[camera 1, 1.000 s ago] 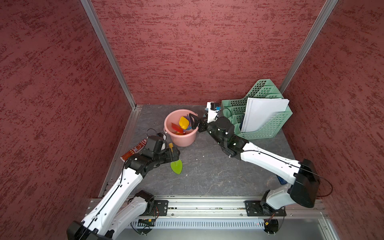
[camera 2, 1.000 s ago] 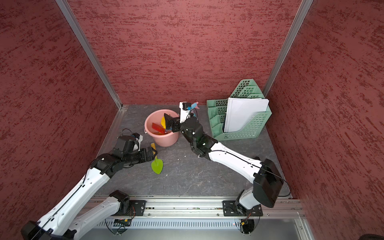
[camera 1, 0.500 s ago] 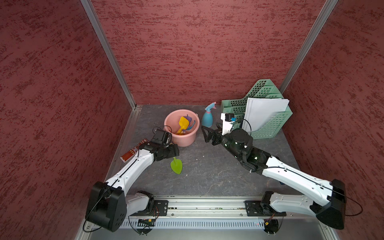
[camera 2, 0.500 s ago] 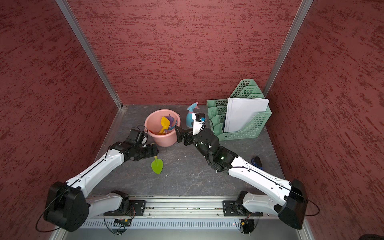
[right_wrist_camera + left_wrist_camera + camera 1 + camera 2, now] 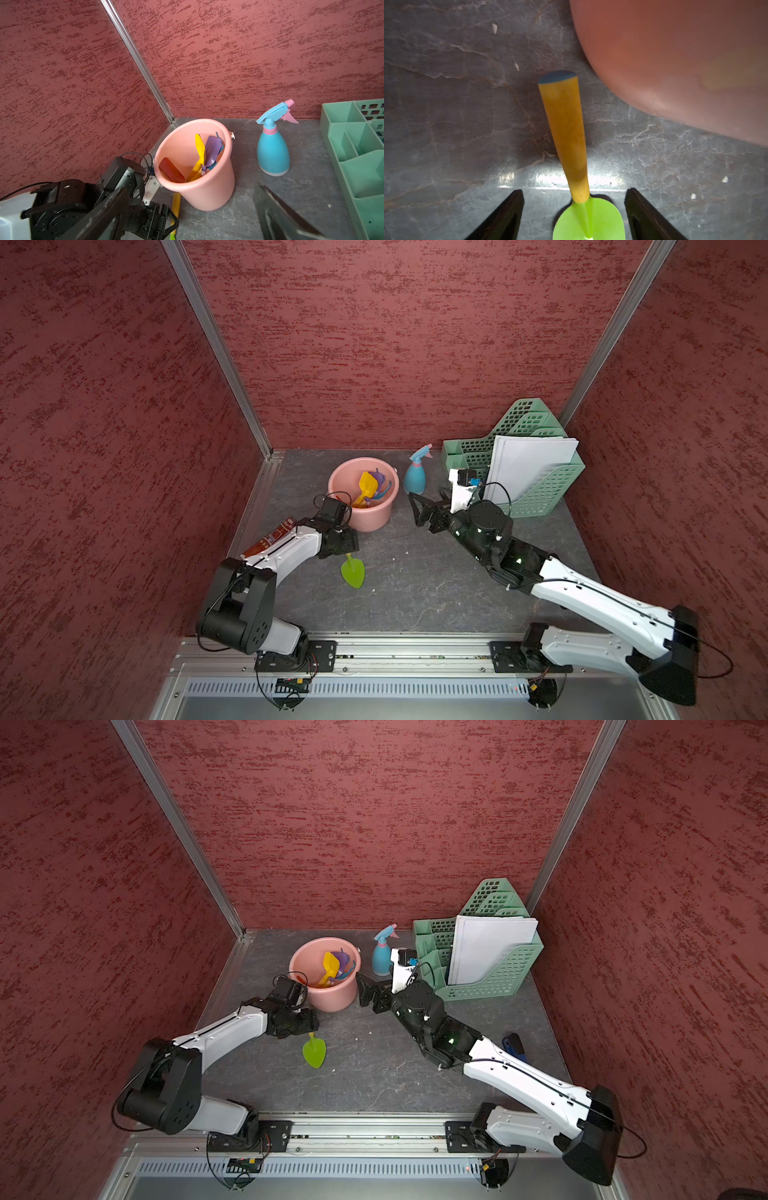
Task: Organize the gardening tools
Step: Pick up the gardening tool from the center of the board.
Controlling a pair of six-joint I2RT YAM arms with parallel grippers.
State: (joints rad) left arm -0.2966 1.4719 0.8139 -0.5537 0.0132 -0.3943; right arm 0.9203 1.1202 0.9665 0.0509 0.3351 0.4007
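5 gardening tools appear. 1, the green trowel (image 5: 353, 571), lies flat on the grey table (image 5: 415, 597) just in front of the pink bucket (image 5: 374, 519). Its blade is toward the front rail and its yellow handle points at the bucket. In the left wrist view the handle end lies just beside the bucket wall; contact cannot be told.

The left gripper (image 5: 575, 190) is low over the trowel, with 1 finger on each side of the neck where handle meets blade. A gap shows on both sides, so the jaws stand apart and grip nothing.

4 tools stand inside the bucket. The yellow scoop (image 5: 200, 149) and purple scoop (image 5: 213, 149) lean together. The blue fork (image 5: 385, 490) shows only its tines beside them. The red scoop (image 5: 171, 170) rests on the side nearest the left arm.

The light-blue spray bottle (image 5: 414, 477), with pink trigger, stands upright on the table just beside the bucket. It is between the bucket and the green file organiser (image 5: 540, 497), which holds white sheets (image 5: 532, 464).

The right gripper (image 5: 415, 510) hovers near the bucket, in front of the bottle, its jaws spread wide and empty.

A brown-red packet (image 5: 270, 537) lies partly under the left arm by the side wall. A dark blue stapler (image 5: 513, 1044) shows just behind the right arm in a top view.
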